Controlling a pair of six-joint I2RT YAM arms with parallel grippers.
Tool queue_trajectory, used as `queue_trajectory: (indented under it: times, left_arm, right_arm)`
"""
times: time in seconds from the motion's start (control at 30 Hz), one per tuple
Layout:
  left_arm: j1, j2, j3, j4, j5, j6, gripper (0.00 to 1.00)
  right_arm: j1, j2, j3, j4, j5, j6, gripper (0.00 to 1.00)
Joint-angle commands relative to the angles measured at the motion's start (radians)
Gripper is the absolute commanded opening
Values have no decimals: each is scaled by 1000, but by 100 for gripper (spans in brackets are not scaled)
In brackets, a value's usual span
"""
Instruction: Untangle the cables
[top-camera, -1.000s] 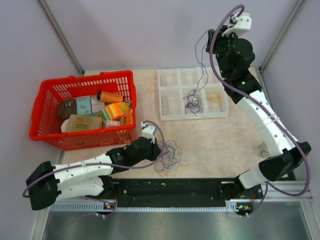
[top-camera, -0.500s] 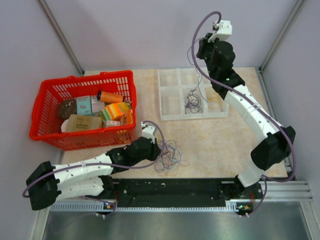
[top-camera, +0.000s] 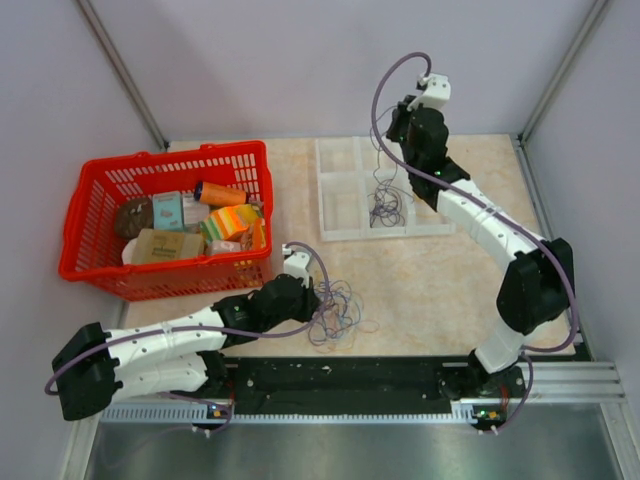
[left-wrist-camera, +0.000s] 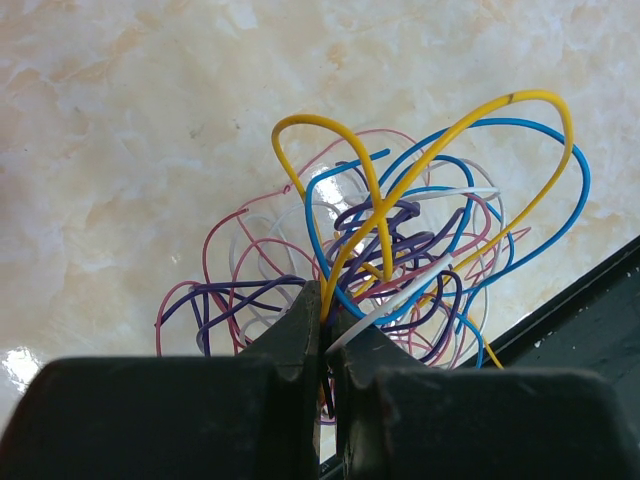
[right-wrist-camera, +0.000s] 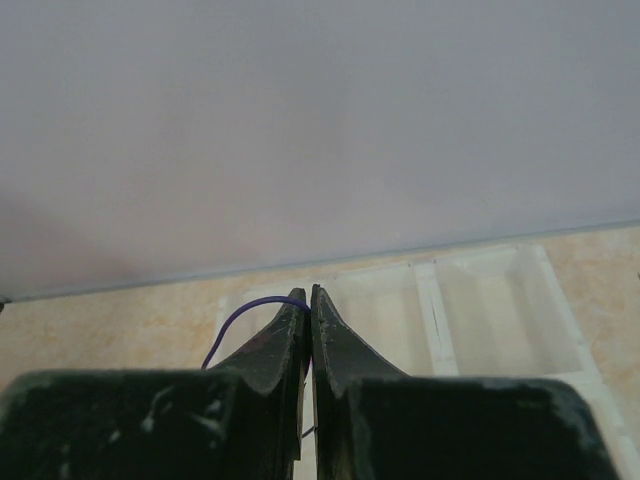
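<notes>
The tangle of cables (left-wrist-camera: 400, 270) is lying near the front edge of the desk (top-camera: 450, 280), left of its middle. The left gripper (left-wrist-camera: 325, 310) is pinching it, jaws nearly together around a few strands at the bundle's near side, a yellow one among them. Over the far edge, the right gripper (right-wrist-camera: 308, 300) is hanging high, jaws squeezed onto a purple cable (right-wrist-camera: 245, 310). A thin thread is dangling from it into a smaller knot of cables (top-camera: 385, 205) sitting in the middle front compartment of the white tray (top-camera: 322, 190). A red basket (top-camera: 100, 265) is standing at the left edge.
</notes>
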Motion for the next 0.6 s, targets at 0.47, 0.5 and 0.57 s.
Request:
queue_trajectory:
  times: [0.47, 0.5, 0.57]
  left_arm:
    - [-3, -54, 15, 8, -12, 2, 7]
    - [-1, -51, 13, 14, -9, -1, 7]
    - [-1, -44, 15, 17, 0, -7, 7]
  right_arm:
    - [-45, -14, -424, 161, 76, 138, 0]
    - [-45, -5, -442, 166, 49, 146, 0]
    - [-45, 29, -459, 151, 12, 187, 0]
